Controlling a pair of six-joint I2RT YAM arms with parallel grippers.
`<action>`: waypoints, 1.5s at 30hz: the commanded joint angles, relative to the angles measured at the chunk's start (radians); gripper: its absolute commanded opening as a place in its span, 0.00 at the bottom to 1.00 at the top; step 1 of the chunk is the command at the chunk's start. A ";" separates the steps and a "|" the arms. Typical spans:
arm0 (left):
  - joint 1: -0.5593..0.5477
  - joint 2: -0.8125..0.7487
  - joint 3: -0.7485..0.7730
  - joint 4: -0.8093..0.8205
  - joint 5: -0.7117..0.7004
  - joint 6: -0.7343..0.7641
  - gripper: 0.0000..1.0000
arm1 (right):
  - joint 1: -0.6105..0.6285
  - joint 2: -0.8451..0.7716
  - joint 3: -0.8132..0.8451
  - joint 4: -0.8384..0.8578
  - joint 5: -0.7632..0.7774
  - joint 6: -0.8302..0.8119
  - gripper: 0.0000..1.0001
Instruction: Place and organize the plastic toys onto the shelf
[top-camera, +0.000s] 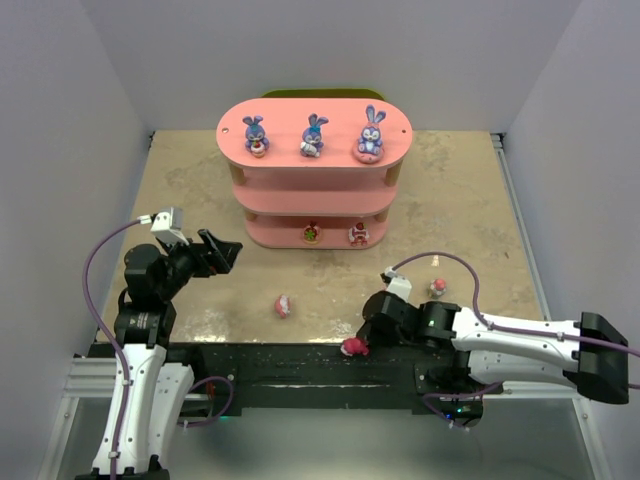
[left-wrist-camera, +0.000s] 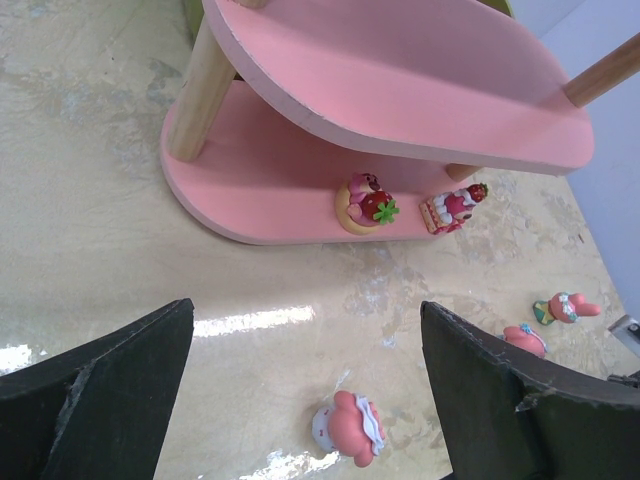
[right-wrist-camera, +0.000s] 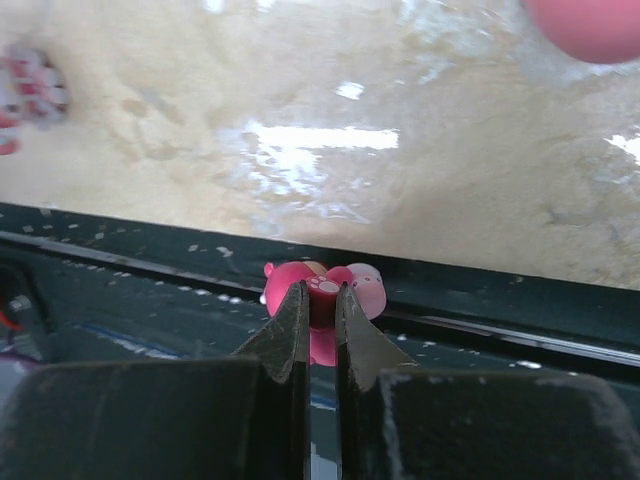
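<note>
Plastic toys sit partly on the shelf. Three bunnies stand in a row on its top tier, and two small red figures rest at the front edge of its bottom tier. In front of the shelf, a pink-and-white figure lies on the bench, and another small figure lies toward the shelf's right end. Well in front of the shelf, the right claw pinches a pink toy between nearly closed fingers. The left claw hangs wide apart, holding nothing, before the shelf's left end.
</note>
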 joint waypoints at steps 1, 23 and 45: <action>0.005 0.007 -0.003 0.041 0.018 0.019 0.99 | 0.007 -0.042 0.102 -0.015 0.079 -0.044 0.00; -0.061 -0.028 -0.092 0.458 0.486 -0.091 0.99 | -0.413 0.037 0.128 0.625 -0.609 -0.228 0.00; -0.454 0.110 0.006 0.533 0.426 -0.015 0.91 | -0.562 0.215 0.024 1.214 -1.089 0.283 0.00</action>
